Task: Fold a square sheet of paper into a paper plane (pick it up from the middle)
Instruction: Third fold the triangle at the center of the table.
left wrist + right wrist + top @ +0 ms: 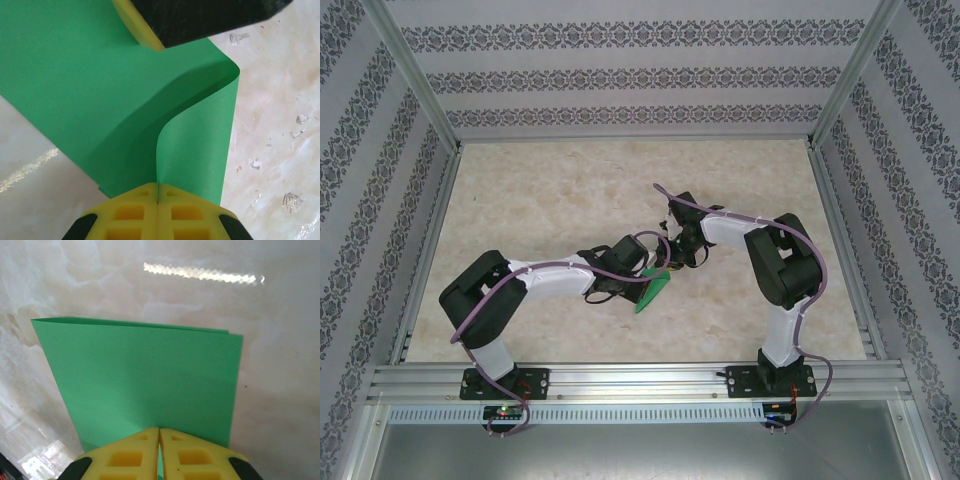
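We hold the thin bright green square sheet of paper (655, 289), doubled over, above the marbled bench (550, 180). The left gripper (158, 196) is pinched tight on an edge, and the right gripper is part open around an edge. First fold underway, we judge; next comes pressing the crease flat.

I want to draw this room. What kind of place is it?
Probably a robot test booth: a left arm and right arm bolted to a metal rail, a marble-look table, patterned walls in a metal frame.
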`<act>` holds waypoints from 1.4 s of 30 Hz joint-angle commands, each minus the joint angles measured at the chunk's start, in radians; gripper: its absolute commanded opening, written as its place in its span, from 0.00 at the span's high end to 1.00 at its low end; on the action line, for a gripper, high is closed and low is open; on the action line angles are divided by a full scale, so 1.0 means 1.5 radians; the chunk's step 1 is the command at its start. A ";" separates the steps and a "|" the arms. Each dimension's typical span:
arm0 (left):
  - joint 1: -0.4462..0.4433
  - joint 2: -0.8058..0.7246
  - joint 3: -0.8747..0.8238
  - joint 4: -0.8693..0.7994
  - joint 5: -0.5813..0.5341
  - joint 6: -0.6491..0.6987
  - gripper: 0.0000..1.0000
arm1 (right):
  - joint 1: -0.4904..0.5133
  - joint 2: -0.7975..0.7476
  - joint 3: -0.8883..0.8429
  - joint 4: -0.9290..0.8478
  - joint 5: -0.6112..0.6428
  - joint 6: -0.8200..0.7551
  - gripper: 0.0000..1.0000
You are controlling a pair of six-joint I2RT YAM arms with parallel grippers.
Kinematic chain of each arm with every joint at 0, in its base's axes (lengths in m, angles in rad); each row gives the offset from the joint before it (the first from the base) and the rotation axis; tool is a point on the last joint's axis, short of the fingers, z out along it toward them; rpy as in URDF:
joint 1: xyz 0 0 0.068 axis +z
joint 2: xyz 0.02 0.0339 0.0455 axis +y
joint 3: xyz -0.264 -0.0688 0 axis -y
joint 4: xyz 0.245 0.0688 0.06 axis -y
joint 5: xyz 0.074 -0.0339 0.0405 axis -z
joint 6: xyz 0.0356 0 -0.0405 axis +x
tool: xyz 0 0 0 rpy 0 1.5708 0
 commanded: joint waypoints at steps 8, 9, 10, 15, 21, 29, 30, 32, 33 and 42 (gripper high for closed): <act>0.007 -0.019 -0.008 0.003 0.047 -0.020 0.99 | 0.009 0.018 0.004 -0.010 0.030 0.008 0.89; 0.007 -0.020 -0.009 0.005 0.047 -0.022 0.99 | 0.009 0.017 0.003 -0.010 0.029 0.008 0.89; 0.007 -0.020 -0.010 0.007 0.047 -0.022 0.99 | 0.009 0.016 0.003 -0.010 0.029 0.008 0.89; 0.007 -0.018 -0.006 -0.005 0.027 -0.026 0.99 | 0.009 0.016 0.002 -0.010 0.029 0.008 0.88; 0.007 -0.013 -0.011 -0.013 0.016 -0.031 0.99 | 0.010 0.018 0.005 -0.009 0.030 0.008 0.88; 0.007 -0.011 -0.033 0.029 0.041 -0.056 0.98 | 0.011 0.018 0.003 -0.005 0.028 0.014 0.88; 0.007 -0.008 -0.027 0.022 0.037 -0.054 0.98 | 0.011 0.019 0.004 -0.005 0.027 0.014 0.88; 0.007 -0.007 -0.020 0.011 0.029 -0.048 0.98 | 0.012 0.021 0.006 -0.007 0.028 0.012 0.88; 0.007 -0.009 -0.020 0.010 0.024 -0.046 0.98 | 0.012 0.022 0.007 -0.007 0.028 0.012 0.88; 0.007 -0.004 -0.010 0.000 0.007 -0.032 0.98 | 0.012 0.023 0.007 -0.010 0.029 0.012 0.88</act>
